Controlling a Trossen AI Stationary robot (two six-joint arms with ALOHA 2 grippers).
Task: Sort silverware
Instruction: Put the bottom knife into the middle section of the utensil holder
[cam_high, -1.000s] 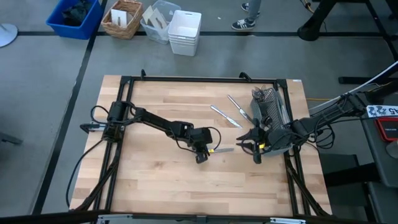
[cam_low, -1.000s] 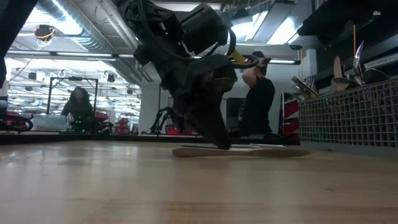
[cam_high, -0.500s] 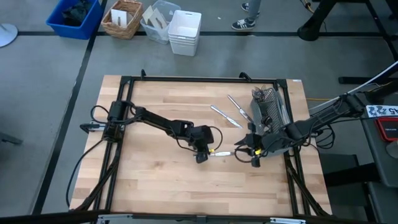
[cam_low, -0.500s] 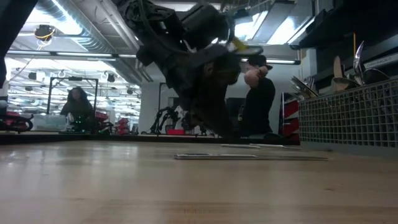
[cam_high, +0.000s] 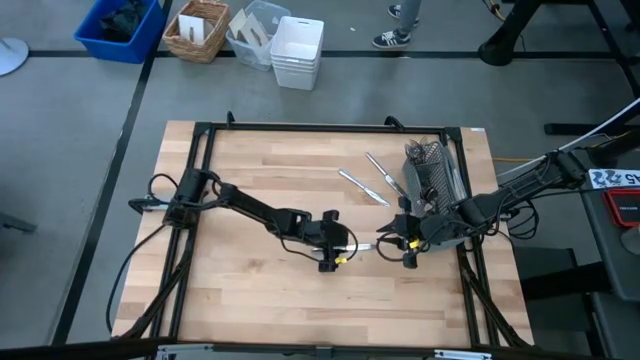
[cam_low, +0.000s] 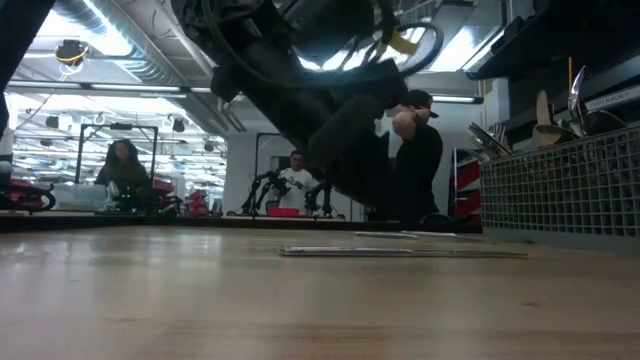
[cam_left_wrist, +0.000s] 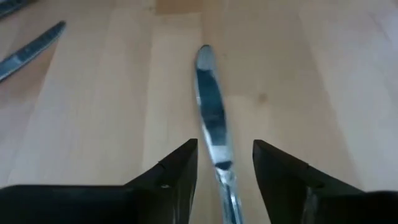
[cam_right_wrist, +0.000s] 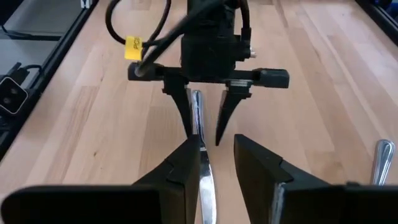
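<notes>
A silver table knife lies flat on the wooden table between my two grippers; the low view shows the knife resting along its whole length. My left gripper is open, with a finger on either side of the knife's handle end and the blade pointing away from it. I cannot tell whether a finger grazes it. My right gripper is open and faces the left one from the table's right side, over the knife's other end.
Two more silverware pieces lie on the table at the far right, beside the dark wire-mesh caddy holding further cutlery. One of these two pieces shows near my right gripper. People stand in the room beyond the table.
My left gripper was shut on the knife's end. It laid the knife flat on the table, then opened, rolled its wrist and shifted a little toward the table's right and near edges. The knife now lies closer to my right gripper.
</notes>
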